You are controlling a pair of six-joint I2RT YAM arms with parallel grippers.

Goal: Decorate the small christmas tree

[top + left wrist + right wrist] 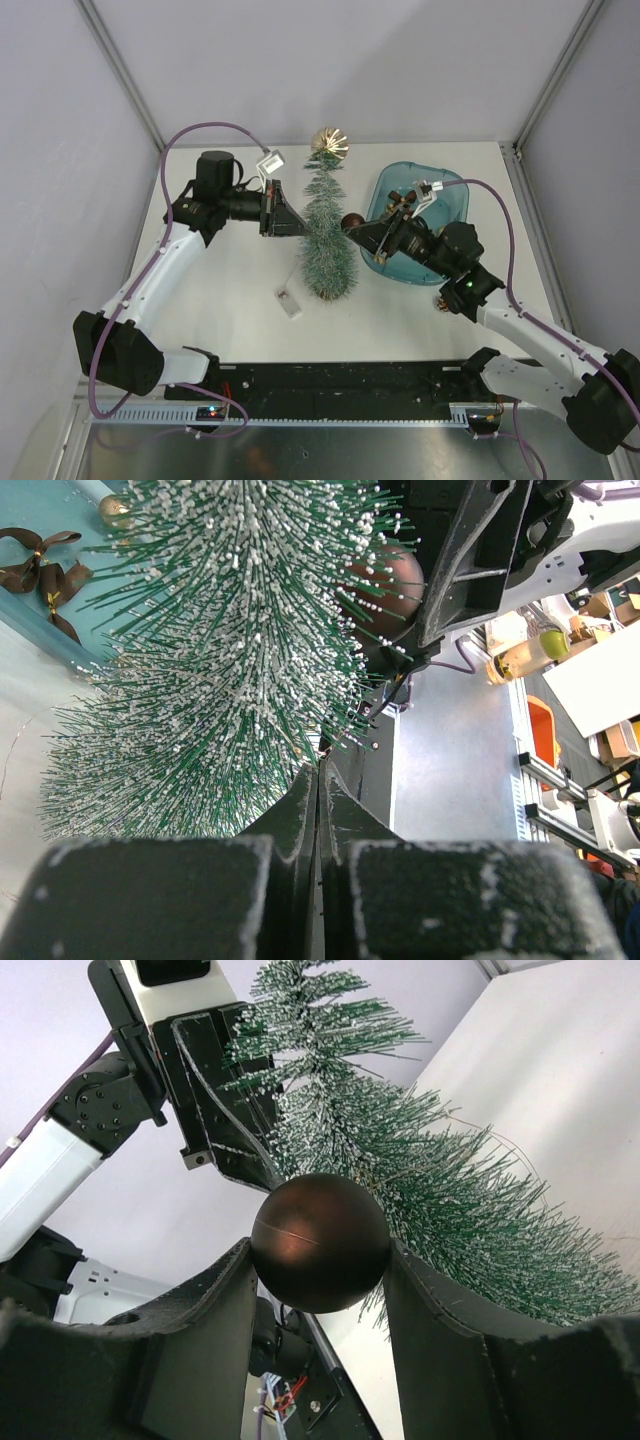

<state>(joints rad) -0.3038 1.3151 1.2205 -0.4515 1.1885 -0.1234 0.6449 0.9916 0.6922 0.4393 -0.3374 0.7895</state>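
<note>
Near the table's front edge lies a white tag (288,300). Mid-table, the tree (327,240) points its tip away from the arms. The left gripper (292,220), fingers pressed together, sits at the tree's left side. The right gripper (352,224) clamps a brown ball (320,1242) at its right side. Farther back are a blue tray (455,198) and a gold ornament (329,143) at the treetop.

Colours: small christmas tree (326,235) has dark green bristles with white-frosted tips. The ball (320,1242), frame centre, is glossy dark brown. The ornament (329,143), top centre, is shiny gold. The tray (452,198) is translucent teal-blue. The ribbon bows (45,575), upper left, are brown.
</note>
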